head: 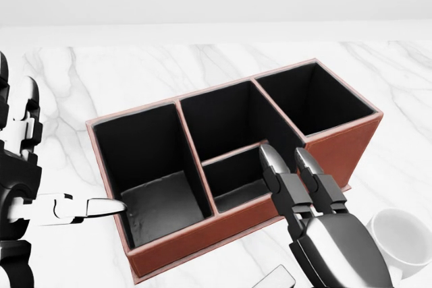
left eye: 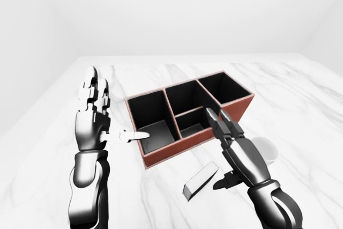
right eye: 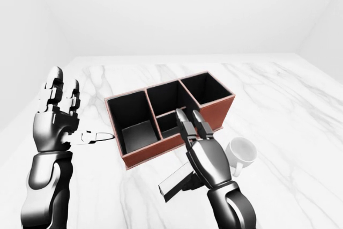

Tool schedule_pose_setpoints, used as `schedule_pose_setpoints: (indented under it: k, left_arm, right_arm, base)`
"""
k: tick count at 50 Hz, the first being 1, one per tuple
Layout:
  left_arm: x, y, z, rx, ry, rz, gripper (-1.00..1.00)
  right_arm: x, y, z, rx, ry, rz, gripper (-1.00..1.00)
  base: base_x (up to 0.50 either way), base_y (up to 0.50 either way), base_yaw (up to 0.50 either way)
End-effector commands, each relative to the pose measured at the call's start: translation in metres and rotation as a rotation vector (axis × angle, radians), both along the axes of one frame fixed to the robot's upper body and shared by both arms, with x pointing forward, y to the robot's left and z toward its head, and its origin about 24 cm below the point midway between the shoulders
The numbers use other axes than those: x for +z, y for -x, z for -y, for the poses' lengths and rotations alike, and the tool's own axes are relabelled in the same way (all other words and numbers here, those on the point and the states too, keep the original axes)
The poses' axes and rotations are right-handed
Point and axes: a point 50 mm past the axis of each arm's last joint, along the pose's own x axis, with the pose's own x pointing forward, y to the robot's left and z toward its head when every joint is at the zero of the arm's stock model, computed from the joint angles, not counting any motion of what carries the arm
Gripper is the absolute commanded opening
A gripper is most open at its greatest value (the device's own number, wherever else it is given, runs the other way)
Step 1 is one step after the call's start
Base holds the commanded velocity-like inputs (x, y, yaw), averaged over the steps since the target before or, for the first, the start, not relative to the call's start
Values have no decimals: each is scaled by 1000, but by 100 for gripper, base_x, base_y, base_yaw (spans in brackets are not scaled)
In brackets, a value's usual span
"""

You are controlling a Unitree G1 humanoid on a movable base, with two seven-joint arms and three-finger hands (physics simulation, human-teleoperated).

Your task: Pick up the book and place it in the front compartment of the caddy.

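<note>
- Two hands hang over the marble table (left eye: 300,111), neither grasping anything.
- Right hand (left eye: 236,146), fingers straight, hovers above the book (left eye: 200,180); left hand (left eye: 94,116) stands released left of the caddy (left eye: 161,156).
- Book lies flat, near of the caddy, beside a white cup (right eye: 240,151).
- Judged step: reaching. Next, lower and close on the book.
</note>
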Motion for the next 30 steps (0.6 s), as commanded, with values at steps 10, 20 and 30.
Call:
schedule_pose_setpoints:
  k: [10, 20, 30]
  left_arm:
    - [1, -1, -1, -2, -15, 0, 100]
    - [-3, -4, -2, 0, -17, -19, 100]
    - [-3, -5, -4, 4, -15, -19, 100]
  right_arm:
    - [-10, 1, -10, 28, 28, -19, 100]
    - [-18, 5, -13, 35, 50, -36, 100]
    - [-23, 5, -15, 38, 66, -45, 100]
  base:
    - [0, 0, 0]
    - [0, 0, 0]
    - [0, 0, 0]
